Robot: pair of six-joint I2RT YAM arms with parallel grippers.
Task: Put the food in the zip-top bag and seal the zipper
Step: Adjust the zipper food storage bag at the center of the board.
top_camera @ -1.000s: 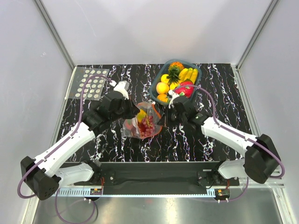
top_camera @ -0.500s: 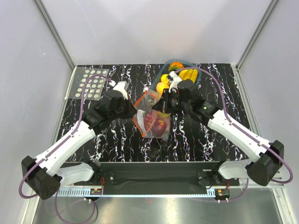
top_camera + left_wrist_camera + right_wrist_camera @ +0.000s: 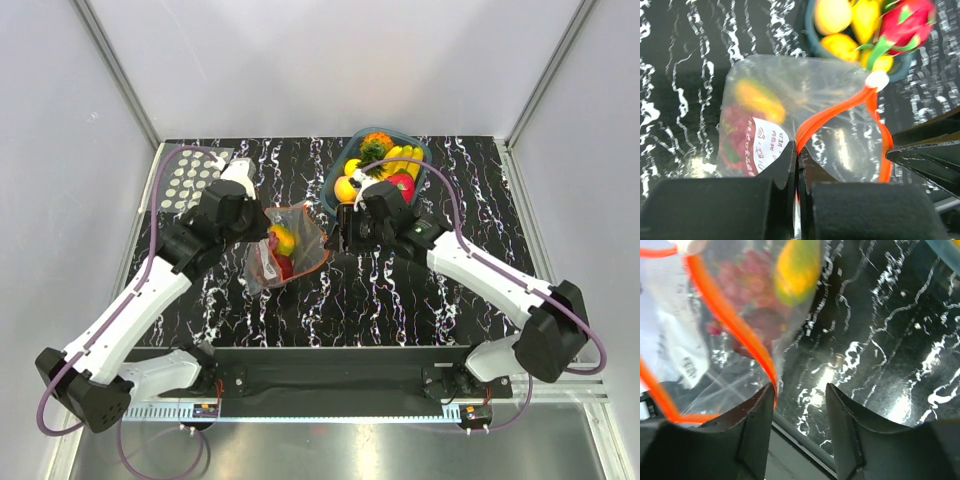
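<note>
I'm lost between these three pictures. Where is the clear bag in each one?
Top view: the bag lies left of centre.
Left wrist: the bag fills the middle of the picture.
Right wrist: the bag takes up the upper left.
Shared landmark: the yellow fruit inside it shows in all three.
</note>
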